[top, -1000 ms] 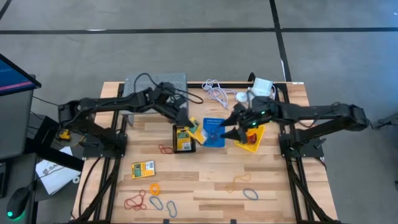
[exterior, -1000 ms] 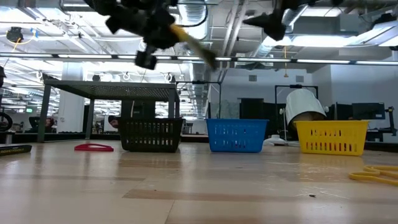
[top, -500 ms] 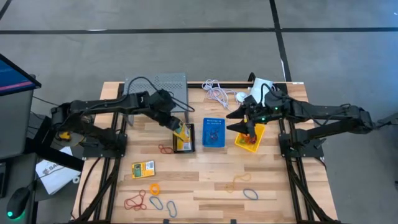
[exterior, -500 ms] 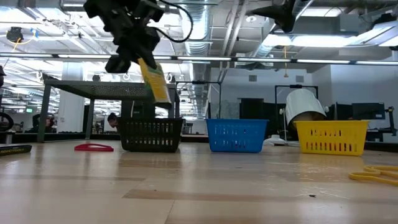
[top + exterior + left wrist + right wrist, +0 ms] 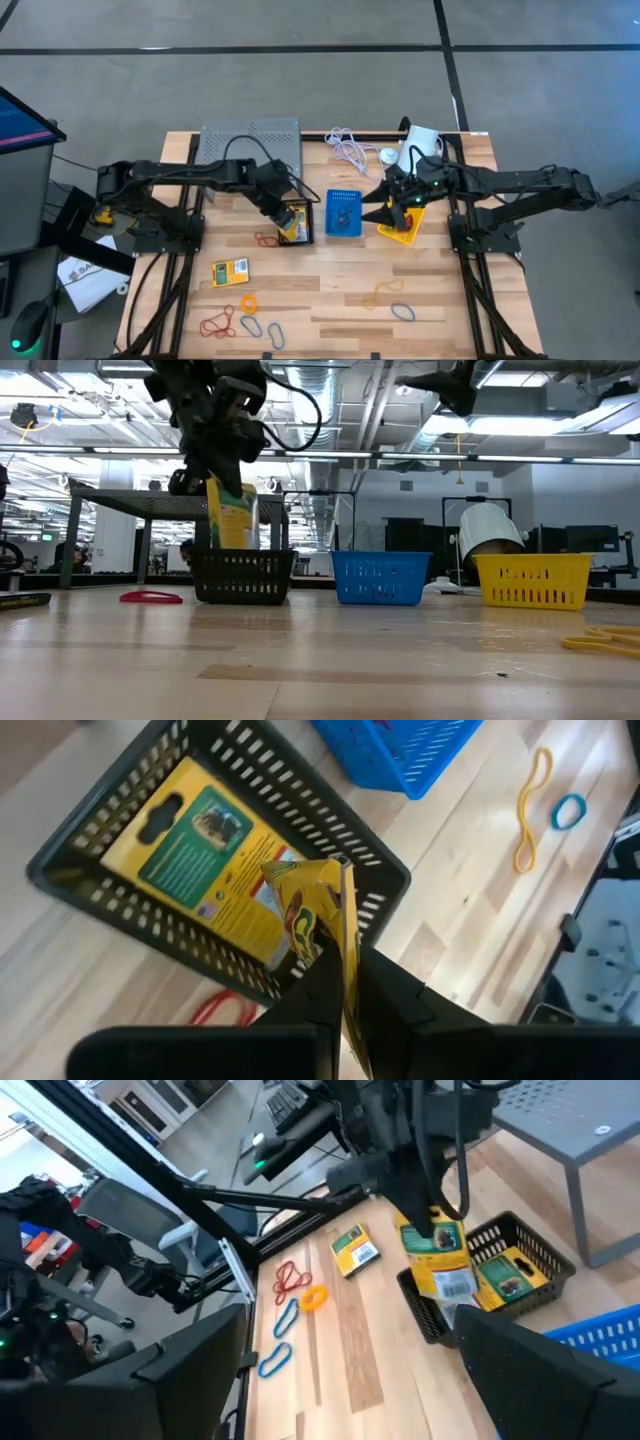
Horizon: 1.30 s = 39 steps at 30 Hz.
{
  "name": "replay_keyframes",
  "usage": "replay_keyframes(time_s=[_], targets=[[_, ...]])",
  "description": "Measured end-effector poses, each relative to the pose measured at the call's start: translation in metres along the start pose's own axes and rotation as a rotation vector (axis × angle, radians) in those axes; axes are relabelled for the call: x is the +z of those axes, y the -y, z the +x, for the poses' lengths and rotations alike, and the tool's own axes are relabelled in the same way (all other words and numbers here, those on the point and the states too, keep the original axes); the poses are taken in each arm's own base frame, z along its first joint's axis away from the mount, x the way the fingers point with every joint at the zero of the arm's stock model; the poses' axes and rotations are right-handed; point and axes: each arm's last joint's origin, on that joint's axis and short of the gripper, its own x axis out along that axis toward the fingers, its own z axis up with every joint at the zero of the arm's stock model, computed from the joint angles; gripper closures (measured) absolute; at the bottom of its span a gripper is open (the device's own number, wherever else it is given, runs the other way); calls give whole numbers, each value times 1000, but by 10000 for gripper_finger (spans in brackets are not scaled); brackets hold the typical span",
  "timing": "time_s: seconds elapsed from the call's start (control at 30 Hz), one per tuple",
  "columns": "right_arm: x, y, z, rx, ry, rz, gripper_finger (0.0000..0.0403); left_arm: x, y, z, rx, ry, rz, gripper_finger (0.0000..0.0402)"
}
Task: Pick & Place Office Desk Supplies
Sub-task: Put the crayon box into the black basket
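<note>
Left gripper [image 5: 285, 208] pinches a yellow packet [image 5: 230, 515] upright over the black bin [image 5: 295, 222], where another packet [image 5: 210, 855] lies flat. Right gripper [image 5: 385, 205] hangs wide open between blue bin [image 5: 345, 213] and yellow bin [image 5: 402, 228]. Loops [image 5: 235, 322] lie scattered on the tabletop [image 5: 330, 290].

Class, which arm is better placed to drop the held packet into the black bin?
Left: its end effector already grips the yellow card packet directly over the black bin; the right end effector is open.
</note>
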Motion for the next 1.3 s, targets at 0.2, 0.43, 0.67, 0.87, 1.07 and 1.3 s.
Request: replay_keyframes(time_s=[0.2, 0.43, 0.67, 0.87, 1.07, 1.3], targets=[[-1, -1, 0, 3, -4, -5, 52, 5, -4, 6, 12, 1, 70, 375], [-1, -1, 0, 2, -5, -16, 52, 10, -11, 5, 36, 15, 106, 328], [-1, 0, 0, 1, -4, -32, 52, 11, -14, 5, 57, 23, 157, 271], [0, -1, 0, 3, -2, -40, 52, 13, -18, 3, 112, 49, 208, 224], [0, -1, 0, 3, -3, -40, 52, 14, -19, 3, 124, 54, 211, 217], [0, -1, 0, 3, -2, -46, 52, 7, -5, 8, 87, 46, 262, 234]])
